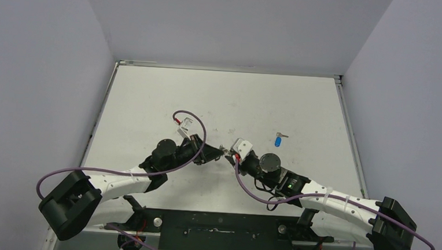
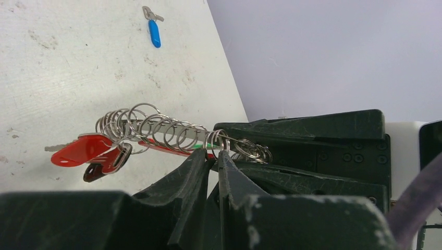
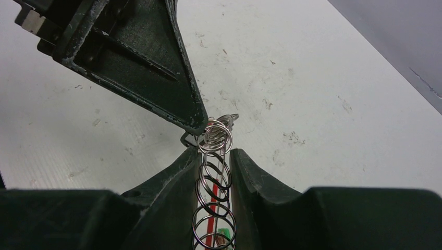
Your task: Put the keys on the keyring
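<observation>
Right gripper [image 3: 215, 154]: pressed onto the thin silvery coiled-wire keyring [image 3: 212, 179], whose loops run between the two fingers and touch both. A straight red strip shows inside the coil, and a sliver of green plastic [image 3: 224, 232] lies at 6 o'clock at the picture's lower edge; too little of it shows to tell what it is.

Left gripper [image 2: 215, 154]: the jaws stand a narrow slit apart, tips at one loop of the same coil; whether they clamp the wire cannot be told. In the top view the two grippers meet nose to nose above the middle of the white surface [image 1: 238, 97], the keyring bridging them clear of it.

From the left gripper the coil runs out toward 9 o'clock, ending at a red-headed key [image 2: 78, 150] with a darker tag just beneath it.

The small blue-headed silver key [image 1: 278, 141] lies flat on the surface, apart from both grippers, between 2 and 3 o'clock of them in the top view and at 11 o'clock in the left wrist view.
</observation>
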{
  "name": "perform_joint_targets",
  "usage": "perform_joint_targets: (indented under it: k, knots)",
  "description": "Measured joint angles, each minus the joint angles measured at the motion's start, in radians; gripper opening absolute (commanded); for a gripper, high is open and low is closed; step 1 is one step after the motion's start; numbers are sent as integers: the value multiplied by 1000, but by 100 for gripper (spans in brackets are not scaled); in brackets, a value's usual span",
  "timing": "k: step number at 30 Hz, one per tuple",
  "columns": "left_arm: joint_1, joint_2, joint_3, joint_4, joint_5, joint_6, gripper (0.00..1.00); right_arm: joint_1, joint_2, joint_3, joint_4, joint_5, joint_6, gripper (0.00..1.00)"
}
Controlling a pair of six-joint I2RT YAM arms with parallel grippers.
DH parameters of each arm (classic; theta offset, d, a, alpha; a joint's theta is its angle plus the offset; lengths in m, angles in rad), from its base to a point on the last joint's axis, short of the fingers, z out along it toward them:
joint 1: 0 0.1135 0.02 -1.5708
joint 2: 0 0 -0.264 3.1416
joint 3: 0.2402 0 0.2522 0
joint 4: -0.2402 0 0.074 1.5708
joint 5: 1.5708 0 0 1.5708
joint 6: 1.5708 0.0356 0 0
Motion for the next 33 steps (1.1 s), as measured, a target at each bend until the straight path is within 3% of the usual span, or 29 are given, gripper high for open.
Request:
perform_joint_targets:
  k: [6,15,28,33]
  knots:
    - [-29,-43,20,0,11,4,9,1,3,0,-1,-5,-2,0]
    - [-37,-96,30,-25,5,33,30,2,3,0,-1,-10,-2,0]
    - [-39,-204,44,-233,-46,157,30,2,3,0,-6,-61,-29,0]
    - [-65,-224,92,-334,-59,274,36,2,14,2,-43,-133,-63,0]
